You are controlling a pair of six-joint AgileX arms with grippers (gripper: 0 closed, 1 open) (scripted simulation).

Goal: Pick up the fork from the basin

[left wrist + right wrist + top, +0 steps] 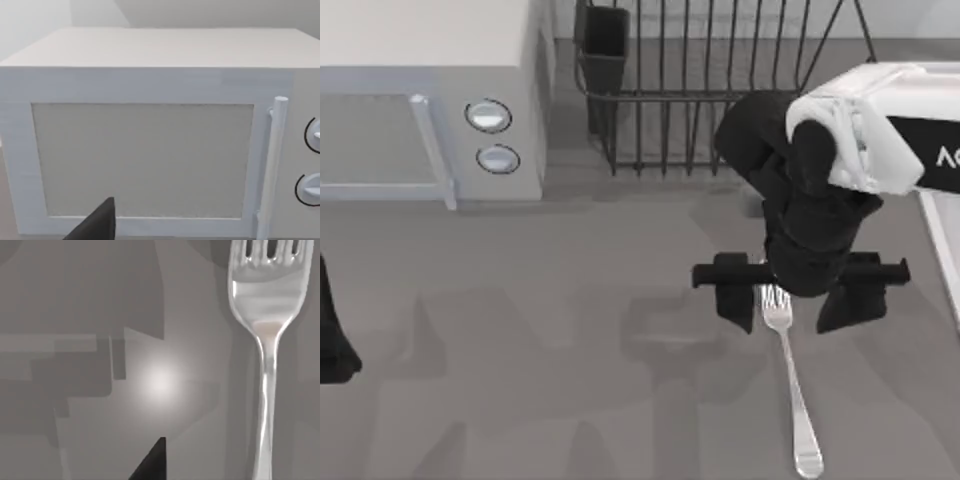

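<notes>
Left gripper (332, 345) parked at table's left edge, facing white box microwave (430, 100); couldn't tell its finger state. Black wire dish rack (720, 90) stood at back. Right gripper (798, 290) hovered over tine end of shiny silver metal fork (790, 380), fingers spread wide, astride fork. Fork lay flat on grey surface, handle toward near edge. My read: centre over neck, descend straight, close across narrow width.
</notes>
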